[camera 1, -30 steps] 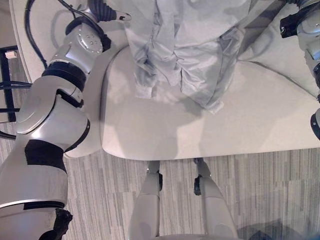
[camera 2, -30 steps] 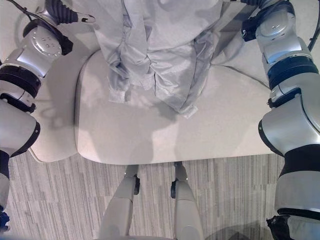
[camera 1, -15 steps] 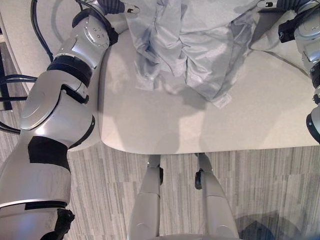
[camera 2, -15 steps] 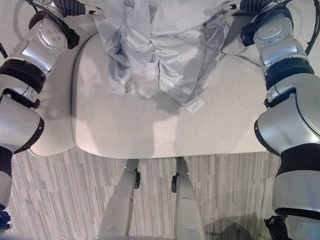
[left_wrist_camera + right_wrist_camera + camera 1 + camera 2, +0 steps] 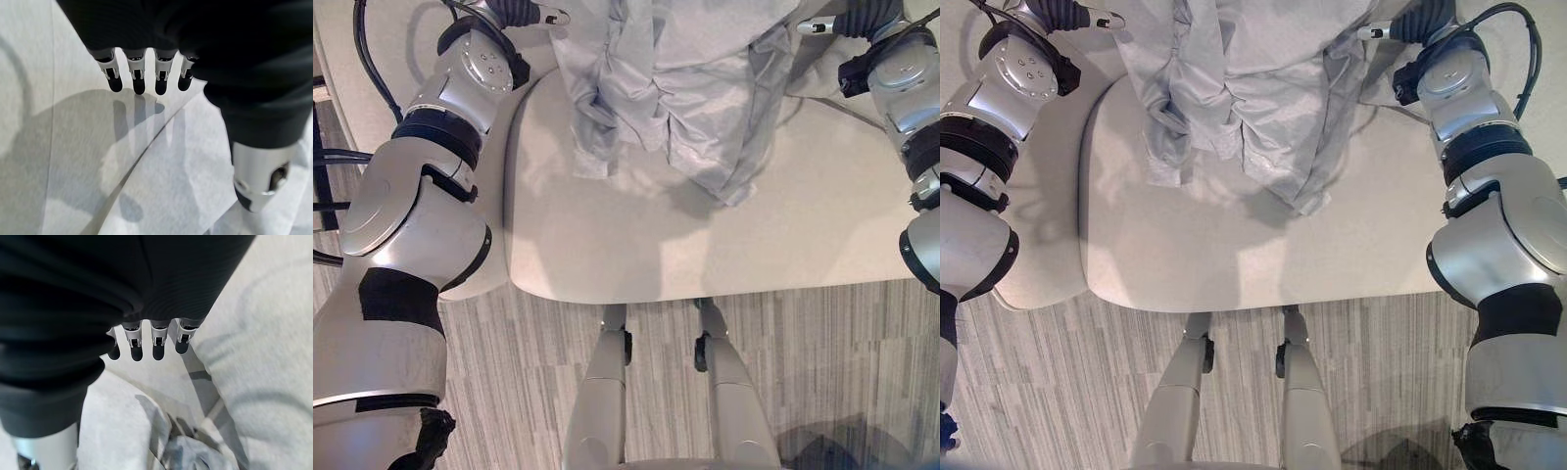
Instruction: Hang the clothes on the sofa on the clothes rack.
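Left eye view: pale grey garment [image 5: 680,83] at upper centre of the frame, thin, matte, heavily creased. It hangs in long vertical folds, with cuffed ends trailing onto the sofa [image 5: 705,245] seat. Sofa cushion is off-white, smooth, rounded at its lower-left corner, with a broad bare stretch below the cloth. Floor [image 5: 519,382] in the lower frame is grey, striped planking.

Left wrist view: left hand [image 5: 146,73] under a dark ribbed cover, fingers [image 5: 139,78] straight in a row, thumb [image 5: 257,181] apart at lower right, nothing gripped; white fabric with a seam lies past the tips.

Right wrist view: right hand [image 5: 146,340] likewise extended, fingers [image 5: 157,343] straight and empty, above pale upholstery; a crumpled bit of grey cloth shows at the bottom edge.

Both arms reach toward the upper corners of the eye views, flanking the garment.
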